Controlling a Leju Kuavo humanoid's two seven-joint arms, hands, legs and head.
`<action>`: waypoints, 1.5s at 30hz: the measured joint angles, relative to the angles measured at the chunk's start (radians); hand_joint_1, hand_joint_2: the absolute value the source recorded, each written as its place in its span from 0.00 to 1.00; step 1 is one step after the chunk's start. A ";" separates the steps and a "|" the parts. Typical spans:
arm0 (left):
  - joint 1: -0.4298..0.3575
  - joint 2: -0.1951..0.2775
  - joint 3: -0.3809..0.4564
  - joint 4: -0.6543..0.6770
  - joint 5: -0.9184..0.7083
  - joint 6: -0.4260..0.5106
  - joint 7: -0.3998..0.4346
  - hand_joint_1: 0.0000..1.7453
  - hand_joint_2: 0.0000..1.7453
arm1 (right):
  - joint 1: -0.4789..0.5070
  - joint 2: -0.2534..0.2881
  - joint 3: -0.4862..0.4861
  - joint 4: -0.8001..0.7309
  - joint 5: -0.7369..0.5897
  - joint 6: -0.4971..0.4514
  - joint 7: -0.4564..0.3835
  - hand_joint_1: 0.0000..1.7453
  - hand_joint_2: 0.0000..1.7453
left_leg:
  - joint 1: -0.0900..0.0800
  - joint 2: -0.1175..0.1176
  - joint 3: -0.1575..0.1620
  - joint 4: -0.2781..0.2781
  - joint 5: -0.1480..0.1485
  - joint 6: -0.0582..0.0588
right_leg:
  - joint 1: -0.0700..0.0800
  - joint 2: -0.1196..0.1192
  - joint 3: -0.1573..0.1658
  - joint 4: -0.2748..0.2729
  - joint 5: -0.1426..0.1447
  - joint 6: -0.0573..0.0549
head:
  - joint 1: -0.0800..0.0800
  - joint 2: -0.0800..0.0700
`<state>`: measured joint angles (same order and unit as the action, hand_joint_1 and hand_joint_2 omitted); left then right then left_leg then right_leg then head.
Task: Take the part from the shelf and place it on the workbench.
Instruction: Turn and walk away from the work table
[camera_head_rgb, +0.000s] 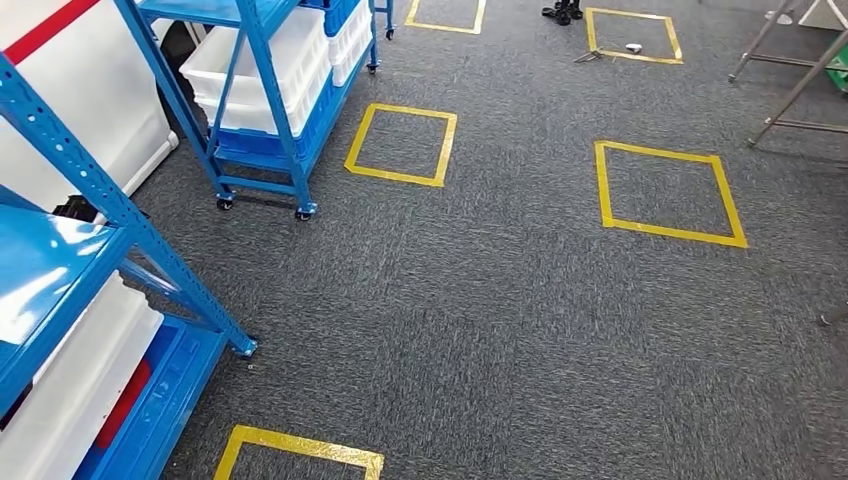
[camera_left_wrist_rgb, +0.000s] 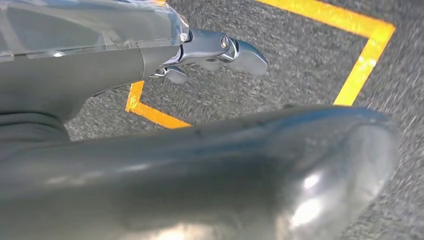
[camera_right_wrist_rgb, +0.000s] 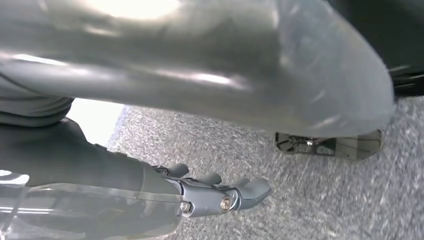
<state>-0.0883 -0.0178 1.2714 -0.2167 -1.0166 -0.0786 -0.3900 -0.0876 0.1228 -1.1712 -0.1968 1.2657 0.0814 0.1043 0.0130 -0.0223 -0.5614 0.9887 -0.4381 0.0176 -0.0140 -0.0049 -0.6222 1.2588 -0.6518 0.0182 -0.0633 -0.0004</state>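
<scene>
The left robot hand (camera_left_wrist_rgb: 215, 50) and the right robot hand (camera_right_wrist_rgb: 215, 192) each hang over grey carpet (camera_head_rgb: 520, 300), fingers loosely apart and holding nothing. A blue shelf (camera_head_rgb: 60, 260) stands at the near left, white bins (camera_head_rgb: 70, 390) on its lower level; which item is the part I cannot tell. Yellow tape squares (camera_head_rgb: 668, 192) mark the carpet.

Open grey carpet (camera_head_rgb: 500, 300) ahead; blue shelf (camera_head_rgb: 60, 270) crowds the left, probably a wheeled rack (camera_head_rgb: 270, 110) beyond.
</scene>
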 joint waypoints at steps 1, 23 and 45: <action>0.000 0.000 -0.001 0.000 0.000 0.000 0.001 0.00 0.00 | 0.001 0.000 -0.002 0.000 0.000 0.000 0.000 0.00 0.00 | -0.003 -0.013 0.000 0.000 0.000 0.001 | 0.001 0.002 -0.020 0.033 0.000 -0.003 | 0.000 0.000; 0.012 -0.020 -0.021 0.001 0.012 0.005 0.066 0.00 0.00 | 0.011 -0.048 -0.030 -0.001 0.016 -0.001 0.048 0.00 0.00 | -0.004 0.084 0.010 0.012 -0.017 -0.030 | 0.017 -0.106 0.127 -0.269 0.143 -0.032 | 0.000 0.000; 0.014 -0.022 -0.020 0.001 0.005 0.009 0.021 0.00 0.00 | 0.005 -0.047 -0.026 -0.001 -0.006 -0.004 0.029 0.00 0.00 | -0.004 -0.005 -0.092 0.194 -0.105 -0.045 | 0.007 0.000 0.095 -0.256 0.163 -0.054 | 0.000 0.000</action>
<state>-0.0739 -0.0403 1.2510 -0.2155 -1.0113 -0.0694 -0.3690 -0.0824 0.0753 -1.1972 -0.1976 1.2593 0.0772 0.1334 0.0091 -0.0276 -0.6533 1.1830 -0.5429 -0.0276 -0.0075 -0.0047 -0.5277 1.0028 -0.4888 -0.0362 -0.0633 -0.0004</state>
